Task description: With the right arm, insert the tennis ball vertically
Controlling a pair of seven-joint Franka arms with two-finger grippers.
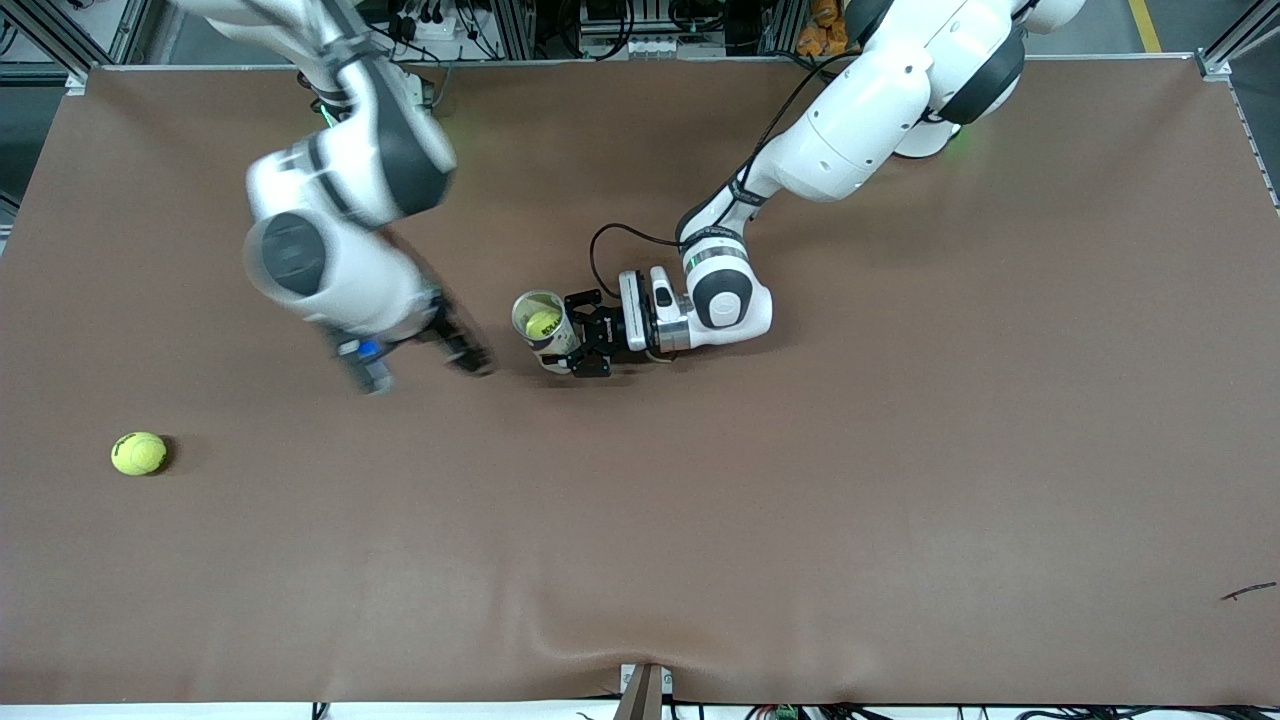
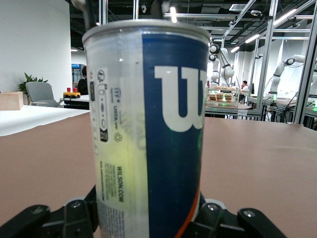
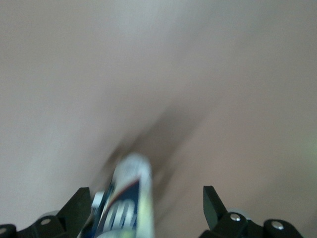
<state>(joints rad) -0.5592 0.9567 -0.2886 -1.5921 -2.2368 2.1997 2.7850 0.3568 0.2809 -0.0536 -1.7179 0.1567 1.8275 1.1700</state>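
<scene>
A tall tennis ball can [image 1: 545, 330] with a blue label stands upright near the middle of the table, top open. A yellow tennis ball [image 1: 543, 322] lies inside it. My left gripper [image 1: 577, 335] is shut on the can low on its side; the can [image 2: 148, 124] fills the left wrist view. A second tennis ball [image 1: 138, 453] lies on the table toward the right arm's end, nearer the front camera. My right gripper [image 1: 420, 362] hangs open and empty beside the can, blurred with motion. In the right wrist view the can [image 3: 126, 203] shows between the spread fingers [image 3: 79, 208].
Brown cloth [image 1: 800, 500] covers the whole table and wrinkles at the front edge. A small dark scrap [image 1: 1248, 591] lies near the front corner at the left arm's end.
</scene>
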